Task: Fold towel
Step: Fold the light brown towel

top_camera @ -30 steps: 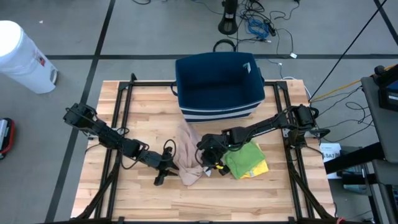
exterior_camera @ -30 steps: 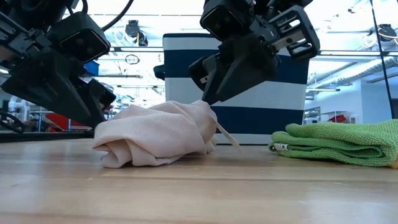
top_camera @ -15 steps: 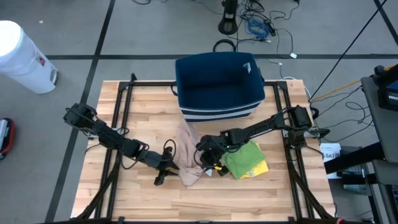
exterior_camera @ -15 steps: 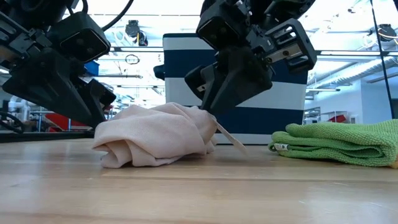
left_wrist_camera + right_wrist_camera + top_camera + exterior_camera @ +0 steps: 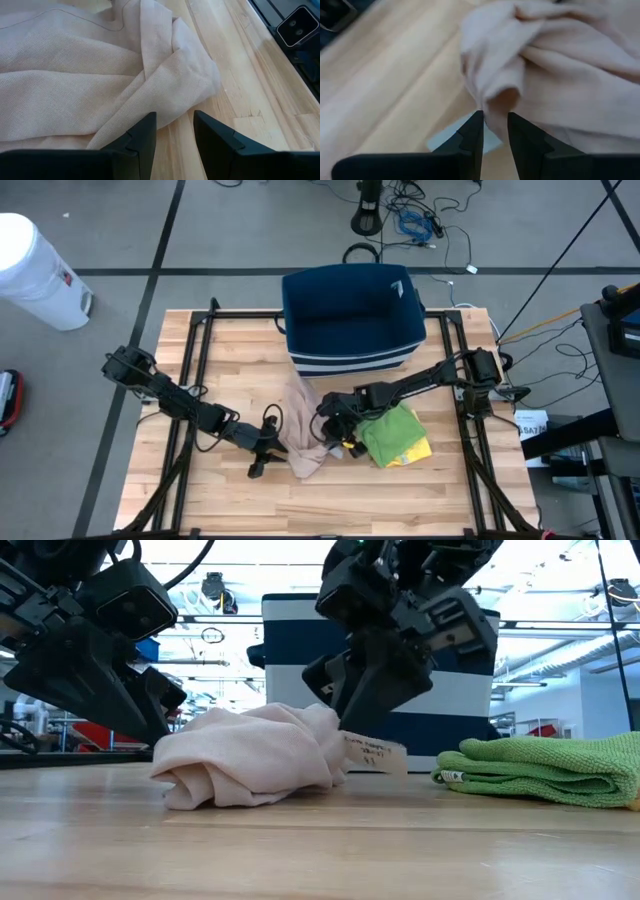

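A pale pink towel [image 5: 245,755], a bright green cloth [image 5: 550,770], and a navy bin [image 5: 350,315] with white stripes.

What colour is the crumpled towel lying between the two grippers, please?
The towel is pale beige-pink, plain, seen best in the low view.

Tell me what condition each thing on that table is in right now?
Pink towel: crumpled in a heap, not folded.
Green towel: folded, lying flat beside the pink one.
Blue bin: upright, open at the top.
Left gripper: open, at the pink towel's edge, holding nothing.
Right gripper: part open at the pink towel's edge, holding nothing.
Label: sticking out from the pink towel.
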`<state>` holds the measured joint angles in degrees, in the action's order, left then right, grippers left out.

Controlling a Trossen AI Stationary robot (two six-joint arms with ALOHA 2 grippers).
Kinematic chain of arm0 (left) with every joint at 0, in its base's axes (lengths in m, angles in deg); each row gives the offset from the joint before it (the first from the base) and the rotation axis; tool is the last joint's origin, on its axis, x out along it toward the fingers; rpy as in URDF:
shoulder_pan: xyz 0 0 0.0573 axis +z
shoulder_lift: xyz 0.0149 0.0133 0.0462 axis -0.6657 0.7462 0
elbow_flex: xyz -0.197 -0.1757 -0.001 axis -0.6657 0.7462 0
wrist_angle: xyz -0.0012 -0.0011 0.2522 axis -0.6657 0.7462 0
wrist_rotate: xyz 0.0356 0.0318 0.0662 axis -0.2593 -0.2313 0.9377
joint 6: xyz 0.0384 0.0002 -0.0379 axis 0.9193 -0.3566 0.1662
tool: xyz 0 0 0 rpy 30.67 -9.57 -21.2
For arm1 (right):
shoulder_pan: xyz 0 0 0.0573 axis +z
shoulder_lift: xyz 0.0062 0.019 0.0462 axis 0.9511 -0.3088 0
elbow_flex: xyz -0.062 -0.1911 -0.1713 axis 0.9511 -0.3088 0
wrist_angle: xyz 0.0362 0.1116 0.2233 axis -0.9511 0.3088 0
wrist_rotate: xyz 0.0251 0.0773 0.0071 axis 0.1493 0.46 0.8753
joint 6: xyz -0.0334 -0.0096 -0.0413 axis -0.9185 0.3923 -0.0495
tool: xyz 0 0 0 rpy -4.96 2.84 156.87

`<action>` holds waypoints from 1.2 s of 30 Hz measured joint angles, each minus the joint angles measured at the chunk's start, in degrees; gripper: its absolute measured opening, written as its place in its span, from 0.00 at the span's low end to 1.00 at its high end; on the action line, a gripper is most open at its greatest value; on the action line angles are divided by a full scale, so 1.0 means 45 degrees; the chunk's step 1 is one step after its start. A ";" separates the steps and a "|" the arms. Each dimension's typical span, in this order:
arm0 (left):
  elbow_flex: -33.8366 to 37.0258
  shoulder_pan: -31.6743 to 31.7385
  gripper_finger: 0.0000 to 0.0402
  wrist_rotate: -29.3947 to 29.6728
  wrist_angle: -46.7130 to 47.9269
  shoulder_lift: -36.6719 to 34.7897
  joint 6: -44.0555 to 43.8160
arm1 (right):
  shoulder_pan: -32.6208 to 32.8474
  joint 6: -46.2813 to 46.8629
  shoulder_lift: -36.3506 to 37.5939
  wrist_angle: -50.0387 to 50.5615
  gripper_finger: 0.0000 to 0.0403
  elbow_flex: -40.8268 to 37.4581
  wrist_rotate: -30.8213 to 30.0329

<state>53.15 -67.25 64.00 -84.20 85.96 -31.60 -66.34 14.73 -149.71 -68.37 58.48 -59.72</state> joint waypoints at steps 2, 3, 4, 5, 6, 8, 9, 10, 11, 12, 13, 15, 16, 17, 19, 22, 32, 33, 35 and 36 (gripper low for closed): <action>0.0000 0.0000 0.34 -0.0002 -0.0001 0.0000 0.0005 | 0.0019 0.0008 0.0003 -0.0204 0.19 0.0000 0.0398; 0.0000 0.0000 0.34 -0.0001 -0.0002 0.0000 0.0005 | 0.0019 0.0016 0.0008 -0.0277 0.19 0.0000 0.0547; 0.0000 0.0000 0.34 0.0002 -0.0002 0.0000 0.0008 | 0.0026 0.0015 0.0017 -0.0289 0.19 0.0000 0.0611; 0.0000 0.0000 0.34 0.0002 0.0002 0.0000 0.0005 | 0.0027 0.0015 0.0019 -0.0289 0.19 0.0000 0.0615; 0.0000 0.0000 0.34 -0.0001 -0.0001 0.0000 0.0005 | 0.0019 0.0015 0.0019 -0.0282 0.19 0.0000 0.0610; 0.0000 0.0000 0.34 0.0002 -0.0002 0.0000 0.0005 | 0.0014 0.0019 0.0019 -0.0314 0.19 0.0000 0.0610; 0.0000 0.0000 0.34 0.0002 -0.0002 0.0000 0.0005 | 0.0014 0.0020 0.0019 -0.0368 0.19 0.0000 0.0610; 0.0000 0.0000 0.34 -0.0001 0.0001 0.0000 0.0010 | 0.0014 0.0042 0.0019 -0.0421 0.19 0.0000 0.0606; 0.0000 0.0000 0.34 0.0002 0.0003 0.0000 0.0010 | 0.0027 0.0053 0.0019 -0.0471 0.19 0.0000 0.0606; 0.0000 0.0000 0.34 0.0029 -0.0002 0.0000 0.0010 | 0.0050 0.0067 0.0019 -0.0540 0.19 0.0000 0.0606; 0.0000 0.0000 0.34 0.0124 -0.0001 0.0000 0.0010 | 0.0077 0.0071 0.0019 -0.0600 0.19 0.0000 0.0601; 0.0000 0.0000 0.34 0.0222 -0.0002 0.0000 0.0015 | 0.0116 0.0075 0.0019 -0.0766 0.19 0.0000 0.0594; 0.0000 0.0000 0.34 0.0239 -0.0002 0.0000 0.0015 | 0.0147 0.0078 0.0019 -0.0858 0.19 0.0000 0.0587; 0.0000 0.0000 0.34 0.0249 -0.0001 0.0000 0.0015 | 0.0172 0.0072 0.0019 -0.0939 0.18 0.0000 0.0554; 0.0000 0.0000 0.34 0.0254 0.0000 0.0000 0.0005 | 0.0184 0.0025 0.0019 -0.0979 0.17 0.0000 0.0508; 0.0000 0.0000 0.34 0.0254 -0.0002 0.0000 0.0000 | 0.0179 -0.0005 0.0019 -0.0974 0.12 0.0000 0.0479; 0.0000 0.0000 0.34 0.0266 0.0001 0.0000 -0.0005 | 0.0179 -0.0410 0.0019 -0.0969 0.00 0.0000 0.0476; 0.0000 0.0000 0.34 0.0268 0.0003 0.0000 -0.0005 | 0.0179 -0.0467 0.0019 -0.0964 0.00 0.0000 0.0478; 0.0000 0.0000 0.34 0.0269 -0.0003 -0.0001 -0.0003 | 0.0179 -0.0602 0.0019 -0.0960 0.00 0.0000 0.0479; 0.0000 0.0000 0.34 0.0269 -0.0019 0.0000 0.0004 | 0.0179 -0.0634 0.0019 -0.0958 0.00 0.0000 0.0479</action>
<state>53.15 -67.25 65.21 -84.29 85.96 -31.59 -65.53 11.88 -149.62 -72.68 58.48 -57.56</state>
